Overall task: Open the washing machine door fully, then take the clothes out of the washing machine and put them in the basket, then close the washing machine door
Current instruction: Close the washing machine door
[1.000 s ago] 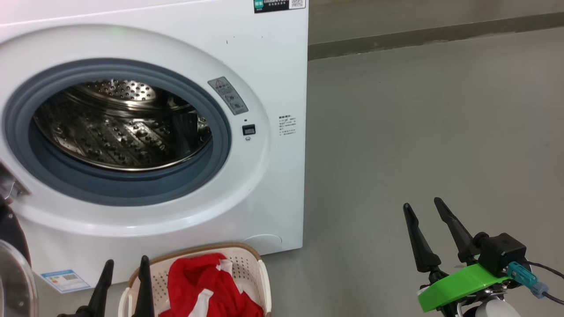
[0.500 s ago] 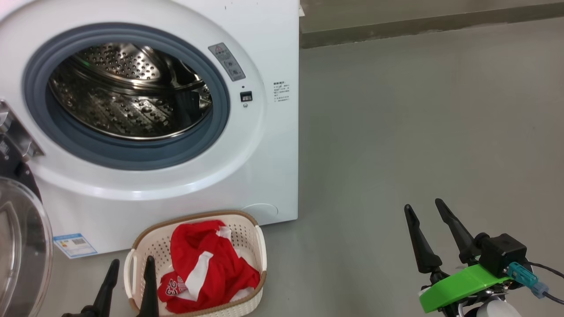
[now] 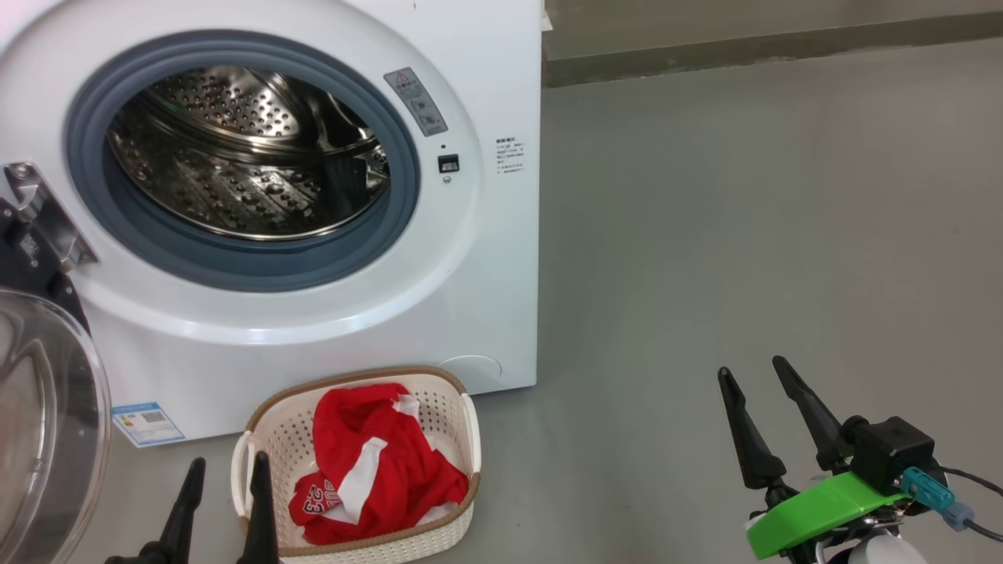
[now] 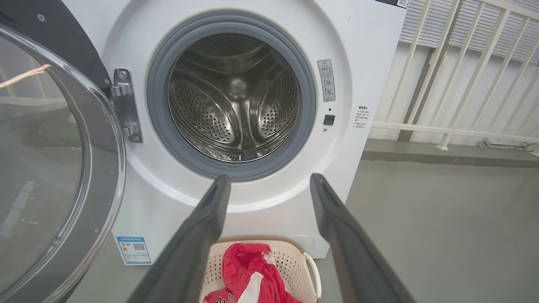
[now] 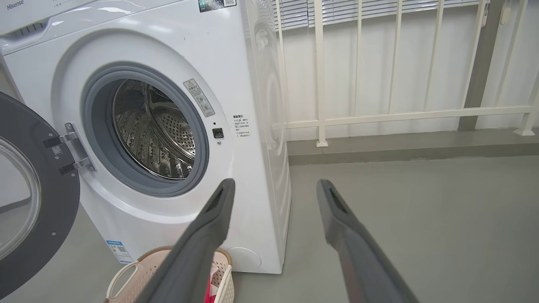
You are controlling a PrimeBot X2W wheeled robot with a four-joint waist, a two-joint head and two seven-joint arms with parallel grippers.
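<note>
In the head view, the washing machine [image 3: 501, 258] is seen with its drum [image 3: 251, 164] bare of fabric. The washing machine door [image 3: 39, 423] is swung wide at the left. The clothes [image 3: 368, 462] are heaped in the basket [image 3: 443, 415], which is set on the floor just before the machine's front. The left gripper [image 3: 226, 470] is held empty with its fingers apart, just beside the basket's left handle. The right gripper [image 3: 751, 366] is likewise spread and empty, well apart over bare floor. Only the closing of the door is judged to remain.

In the left wrist view, the door's glass and black rim are found close at the left, hung on the hinge [image 4: 124, 105]. A push applied near that hinge would probably be resisted. A finger set on the bulging glass could be made to slip off. It cannot be told whether the basket's rim would be cleared by the swinging door, so the basket might be knocked and the clothes spilled.

In the right wrist view, the latch side of the opening is shown. If the door is not pressed home against the grey ring, the latch may be missed and the door left ajar.
</note>
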